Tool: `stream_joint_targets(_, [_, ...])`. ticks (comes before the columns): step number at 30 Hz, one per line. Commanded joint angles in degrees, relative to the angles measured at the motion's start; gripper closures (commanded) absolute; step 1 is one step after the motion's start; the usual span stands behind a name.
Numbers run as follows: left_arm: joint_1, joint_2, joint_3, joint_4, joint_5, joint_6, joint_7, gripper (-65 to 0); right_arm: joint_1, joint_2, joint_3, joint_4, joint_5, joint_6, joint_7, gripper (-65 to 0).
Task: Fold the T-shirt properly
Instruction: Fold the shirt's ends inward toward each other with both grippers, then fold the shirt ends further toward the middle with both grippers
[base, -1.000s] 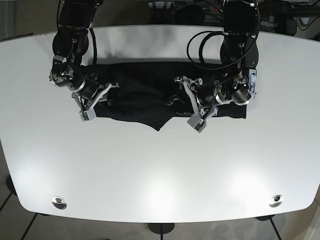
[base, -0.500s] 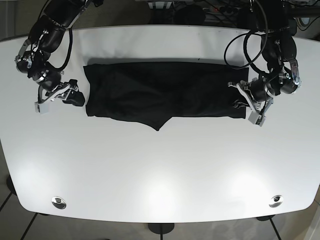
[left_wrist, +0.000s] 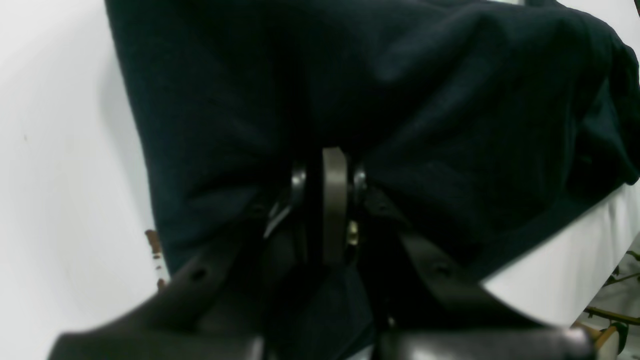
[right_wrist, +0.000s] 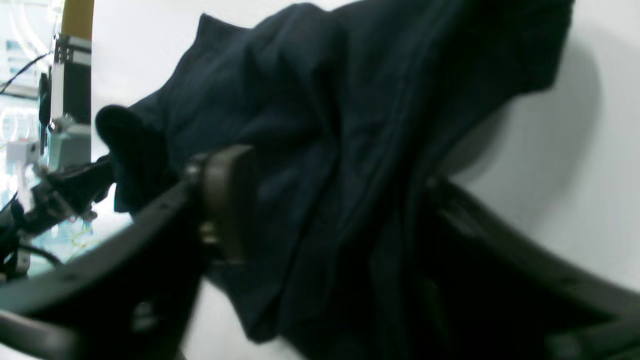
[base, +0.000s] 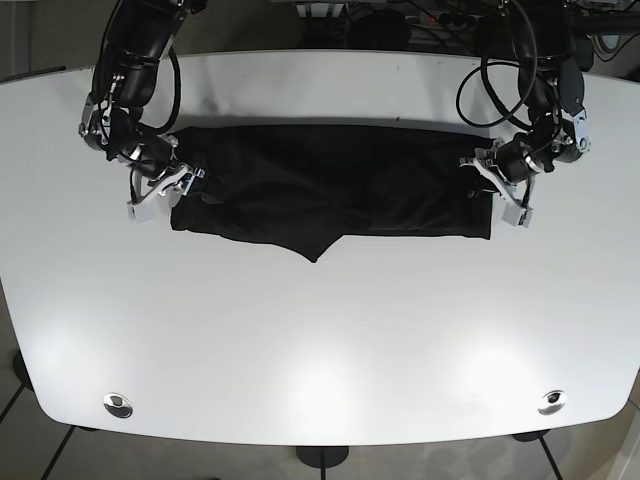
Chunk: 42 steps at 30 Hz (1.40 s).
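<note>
Item 1, table (base: 320, 340): white, rounded, with a wide bare front half nearest us. We note two round metal fittings (base: 118, 404) near its front corners.

Item 2, T-shirt (base: 330, 190): black, lying flat across the far half of the table as a long horizontal band, with a pointed flap of cloth hanging off its near edge at the middle. We judge it partly folded lengthwise: the band is narrow and fairly tidy, but the ends are not yet brought together and the point is loose.

Item 3, left tool (base: 503, 190): at the shirt's end on the base view's right. In its wrist view the fingers (left_wrist: 334, 200) are pressed together with dark cloth bunched around them, so we read it as clamped on the shirt edge.

Item 4, right tool (base: 160, 192): at the opposite end. Its wrist view shows the fingers spread wide, with cloth lying between them, not yet pinched.

Remaining, in our judgement: closing the right tool, then the crosswise folds.
</note>
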Motion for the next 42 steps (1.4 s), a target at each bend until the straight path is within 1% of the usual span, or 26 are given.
stream_joint_targets(1, [-0.2, -0.3, -0.1, 0.4, 0.8, 0.1, 0.8, -2.2, 0.8, 0.1, -0.1, 0.4, -0.5, -0.33, 0.0, -17.8])
stream_joint_targets(2, [-0.2, -0.1, -0.1, 0.4, 0.8, 0.1, 0.8, -2.2, 0.8, 0.1, -0.2, 0.4, -0.5, -0.33, 0.0, -8.7])
stream_joint_targets(3, [-0.2, 1.6, -0.1, 0.4, 1.0, 0.1, 0.8, -2.2, 1.2, 0.2, -0.2, 0.7, -0.5, -0.33, 0.0, -1.3])
stream_joint_targets(4, [-0.2, 2.3, -0.1, 0.4, 1.2, 0.1, 0.8, -2.2, 1.5, 0.4, -0.2, 0.8, -0.5, -0.33, 0.0, -2.7])
stream_joint_targets(6, [-0.3, 4.1, 0.0, 0.3, 1.2, 0.4, 0.8, -2.2, 1.5, 1.7, -0.1, 3.3, -0.4, -0.68, 0.0, -1.9])
stream_joint_targets(8, [-0.6, 6.2, 0.1, 0.2, 1.5, 0.5, 0.8, -2.2, 0.8, 2.1, 0.0, 8.3, 0.1, -2.62, -0.1, -1.7])
stream_joint_targets(9, [-0.6, 7.7, 1.8, 0.2, 3.1, 0.5, 0.6, -2.2, -0.7, 2.1, 0.0, 12.9, 0.1, -3.85, -0.1, -1.7])
stream_joint_targets(10, [-0.9, 8.8, 3.2, 0.2, 4.7, 0.5, 0.4, -2.2, -1.1, 2.1, 0.0, 16.4, 0.2, -4.29, -0.2, -1.7])
stream_joint_targets(13, [-2.8, 13.6, 6.4, 0.2, 9.6, 0.5, -1.6, -2.2, -1.3, 2.0, 0.1, 24.8, 0.2, -4.29, -3.8, -1.7])
stream_joint_targets(15, [-3.1, 16.4, 7.0, 0.2, 12.5, 0.5, -2.7, -2.2, -0.9, 1.8, 0.3, 30.8, 0.2, -4.29, -6.5, -1.7])
stream_joint_targets(17, [-3.1, 18.5, 7.1, 0.1, 15.2, 0.5, -3.1, -2.2, -0.8, 1.6, -0.2, 35.6, 0.2, -4.37, -7.7, -1.7])
stream_joint_targets(18, [-3.2, 19.2, 7.5, 0.1, 16.1, 0.5, -3.1, -2.2, -0.5, 1.1, -0.5, 36.7, 0.2, -4.29, -7.9, -1.7])
stream_joint_targets(20, [-4.4, 20.2, 8.5, 0.0, 17.1, 0.4, -3.1, -2.2, 0.0, 0.7, -3.2, 36.9, 0.2, -4.02, -8.7, -1.7])
stream_joint_targets(23, [-4.7, 20.7, 10.8, -3.1, 16.7, 0.3, -3.2, -2.4, 0.8, 0.0, -9.1, 36.7, -0.4, -3.94, -8.6, -1.7])
stream_joint_targets(25, [-5.3, 21.5, 11.9, -4.2, 16.6, 0.4, -4.4, -2.4, 0.8, -1.7, -12.0, 35.5, -0.9, -3.85, -8.0, -1.7])
stream_joint_targets(28, [-6.0, 22.2, 12.3, -4.8, 16.7, 0.5, -5.7, -2.4, 1.9, -4.1, -18.6, 32.7, -4.7, -3.85, -6.1, -1.7])
stream_joint_targets(30, [-6.2, 22.2, 12.3, -6.2, 16.7, 0.5, -5.8, -2.4, 2.1, -4.4, -24.2, 29.8, -6.5, -3.94, -2.8, -1.7])
stream_joint_targets(32, [-6.3, 22.2, 12.3, -6.7, 16.6, 0.4, -5.9, -2.4, 2.2, -4.3, -27.5, 27.4, -7.2, -4.20, -0.4, -1.7])
stream_joint_targets(34, [-6.3, 22.2, 12.3, -6.7, 16.6, 0.3, -5.9, -2.4, 2.4, -4.3, -29.1, 24.6, -7.2, -4.29, 1.1, -1.7])
stream_joint_targets(36, [-6.3, 22.2, 12.3, -6.7, 16.6, 0.2, -5.9, -2.4, 3.6, -4.3, -30.1, 21.7, -7.2, -4.29, 1.4, -1.9])
stream_joint_targets(39, [-6.3, 22.2, 12.2, -6.7, 16.6, 0.2, -6.1, -2.4, 4.3, -4.4, -30.2, 18.5, -7.2, -4.29, 1.9, -1.9])
stream_joint_targets(42, [-6.3, 22.2, 12.2, -6.6, 16.6, 0.1, -6.9, -2.4, 5.0, -4.4, -30.3, 17.3, -7.2, -4.29, 5.6, -2.7])
